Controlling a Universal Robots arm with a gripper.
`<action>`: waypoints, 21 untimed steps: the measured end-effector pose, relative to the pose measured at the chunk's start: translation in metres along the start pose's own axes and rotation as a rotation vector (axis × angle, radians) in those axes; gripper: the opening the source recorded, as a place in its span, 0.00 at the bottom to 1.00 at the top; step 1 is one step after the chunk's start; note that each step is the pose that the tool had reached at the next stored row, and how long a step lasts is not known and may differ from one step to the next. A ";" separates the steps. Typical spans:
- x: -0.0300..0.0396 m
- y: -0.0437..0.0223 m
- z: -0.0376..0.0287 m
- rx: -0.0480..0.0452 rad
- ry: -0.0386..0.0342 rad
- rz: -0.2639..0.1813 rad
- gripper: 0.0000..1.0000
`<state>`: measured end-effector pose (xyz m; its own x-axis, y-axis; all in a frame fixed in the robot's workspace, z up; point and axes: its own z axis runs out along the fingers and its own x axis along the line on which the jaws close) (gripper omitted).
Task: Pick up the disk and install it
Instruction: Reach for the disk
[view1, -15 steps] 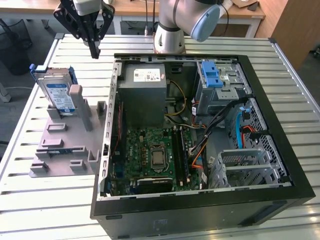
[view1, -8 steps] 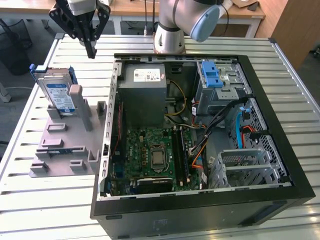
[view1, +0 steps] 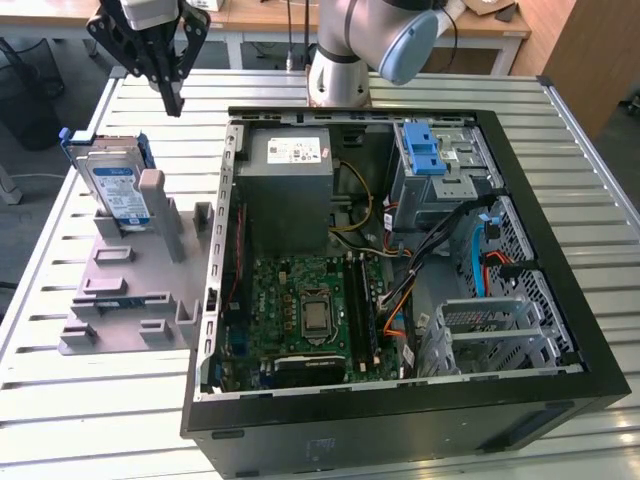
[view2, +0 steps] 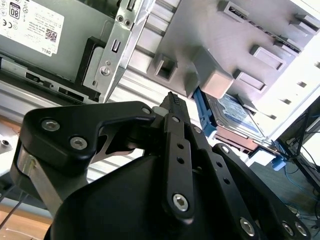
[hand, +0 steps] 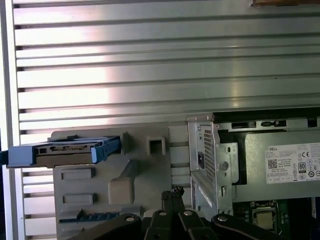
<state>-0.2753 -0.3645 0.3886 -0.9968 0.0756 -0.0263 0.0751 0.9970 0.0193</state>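
Presently my hand (view1: 172, 98) hangs closed and empty above the table (view1: 100, 420), apart from the disk (view1: 116, 188) propped in its grey holder (view1: 125, 275). Risk: descending closed, I'd topple the disk.

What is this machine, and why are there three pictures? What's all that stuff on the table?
It is a robot arm with a black metal hand for grabbing things. One picture comes from a camera standing off to the side. The other two come from cameras riding on the arm close to the hand, so you see the hand's black parts up close. On the slatted metal table lies an open black computer case, with its green circuit board showing. Beside the case is a grey plastic holder, and standing in it is the flat silver hard disk with blue side rails. The hand hangs in the air near the disk, closed, holding nothing and not touching it.
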 end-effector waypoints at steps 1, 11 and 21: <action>0.0013 0.0001 0.0000 0.0000 0.0000 0.000 0.11; 0.0144 0.0008 0.0009 0.0000 0.0000 0.000 0.11; 0.0303 0.0020 0.0017 0.0000 0.0000 0.000 0.11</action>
<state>-0.3053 -0.3602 0.3862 -0.9968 0.0756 -0.0263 0.0751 0.9970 0.0193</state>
